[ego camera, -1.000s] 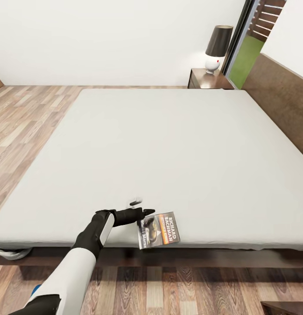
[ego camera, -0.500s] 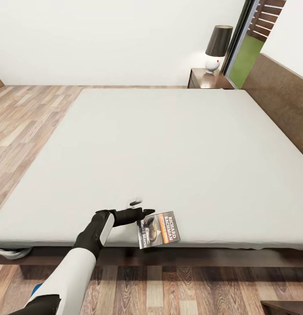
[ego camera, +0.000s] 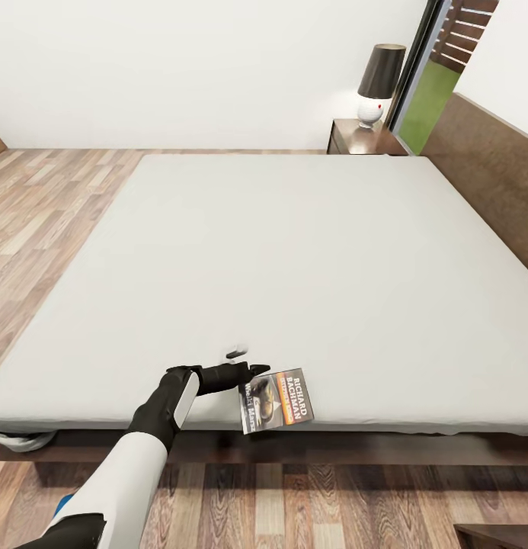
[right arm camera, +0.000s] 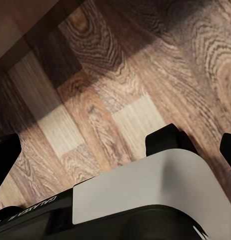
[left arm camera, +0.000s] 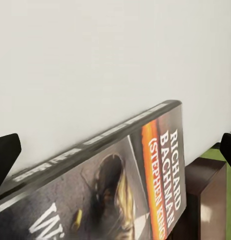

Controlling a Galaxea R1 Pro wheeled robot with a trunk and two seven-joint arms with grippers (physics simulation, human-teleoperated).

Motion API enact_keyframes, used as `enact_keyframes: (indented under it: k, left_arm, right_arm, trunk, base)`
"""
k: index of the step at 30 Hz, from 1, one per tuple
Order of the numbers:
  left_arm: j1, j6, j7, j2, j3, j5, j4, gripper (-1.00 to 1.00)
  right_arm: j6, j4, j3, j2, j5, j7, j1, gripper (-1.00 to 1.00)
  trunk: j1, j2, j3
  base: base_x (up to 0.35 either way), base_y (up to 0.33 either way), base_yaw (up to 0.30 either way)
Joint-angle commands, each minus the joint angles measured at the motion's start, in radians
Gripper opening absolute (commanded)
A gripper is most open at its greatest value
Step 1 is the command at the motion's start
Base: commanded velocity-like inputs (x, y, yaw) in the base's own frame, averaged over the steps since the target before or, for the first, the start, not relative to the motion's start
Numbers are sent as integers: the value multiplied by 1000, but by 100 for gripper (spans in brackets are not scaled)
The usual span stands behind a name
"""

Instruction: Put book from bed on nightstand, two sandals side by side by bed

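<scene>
Book: we see the book (ego camera: 276, 401) lying on the near edge of the bed (ego camera: 294, 252), cover up, with one corner a little past the edge of the mattress. In the left wrist view the book (left arm camera: 120, 190) is very close, and we read "Richard Bachman" and an orange-red band on its cover.

Left gripper: our left gripper (ego camera: 248, 362) is just beside the left edge of the book, low over the mattress. The jaws are apart; in the left wrist view a dark fingertip (left arm camera: 5, 155) stands at each side of the picture, with the spine of the book between them. We cannot tell if a fingertip touches the book.

Right gripper: in the right wrist view the right gripper (right arm camera: 115, 155) points down at the wood-plank floor (right arm camera: 120, 75), above a white and black part of our own body (right arm camera: 145, 195). Its jaws are apart, with nothing between them.

Bed: light grey mattress on a dark brown frame, with the headboard (ego camera: 488, 168) on the right in the head view.

Nightstand: a dark nightstand (ego camera: 363, 139) stands at the far corner of the bed, well apart from the book, and carries a lamp (ego camera: 378, 84) with a dark shade.

Sandal: a small piece of blue (ego camera: 63, 502) shows on the floor next to our left arm; too little is visible for us to say what it is.
</scene>
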Motion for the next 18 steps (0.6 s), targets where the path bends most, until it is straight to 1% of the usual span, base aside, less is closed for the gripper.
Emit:
enact_keyframes:
  k: [1, 18]
  left_arm:
    - [-1, 8, -1, -1, 5, 5, 0, 100]
    - [0, 8, -1, -1, 5, 5, 0, 100]
  right_arm:
    - [-4, 3, -8, 0, 3, 6, -1, 100]
    - [-5, 3, -8, 1, 3, 5, -1, 100]
  trunk:
    - [0, 0, -1]
    - [0, 0, -1]
  base:
    - [0, 0, 0]
    - [0, 0, 0]
